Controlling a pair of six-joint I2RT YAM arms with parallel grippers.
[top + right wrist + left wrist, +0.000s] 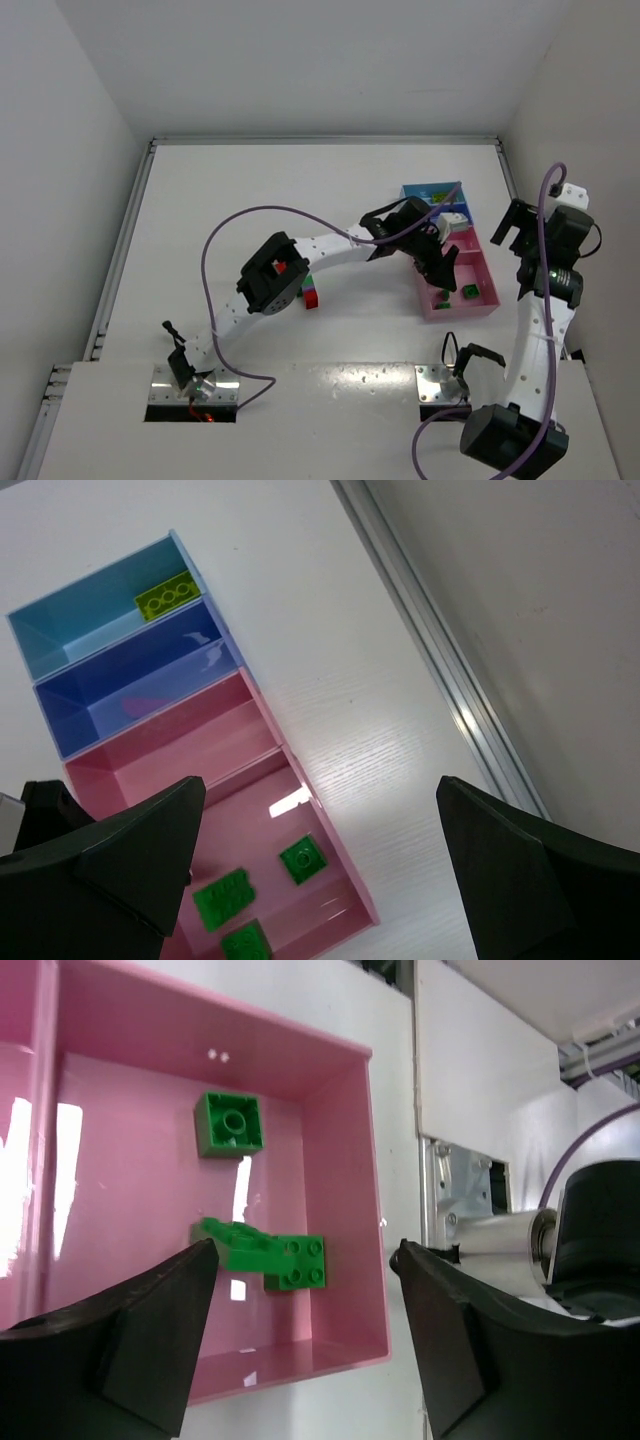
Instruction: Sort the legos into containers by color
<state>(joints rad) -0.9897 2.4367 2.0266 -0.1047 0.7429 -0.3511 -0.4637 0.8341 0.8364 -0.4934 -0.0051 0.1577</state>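
Legos point(228, 1123), small green studded plastic bricks in pink plastic tray point(345, 1160) near bench's right edge: likely light, rigid, slick; pinch flat sides. Left gripper point(302, 1290), right gripper point(320, 790) spread, empty.

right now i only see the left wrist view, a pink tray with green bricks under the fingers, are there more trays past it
Observer: Yes. The right wrist view shows a light blue tray at the far end of the row, holding one yellow-green brick.
Operator: any bricks loose on the table
Observer: The top view shows red and green bricks together on the table, beside the left arm.
Operator: and the right gripper
Observer: The right gripper is open and empty, off to the right of the row.
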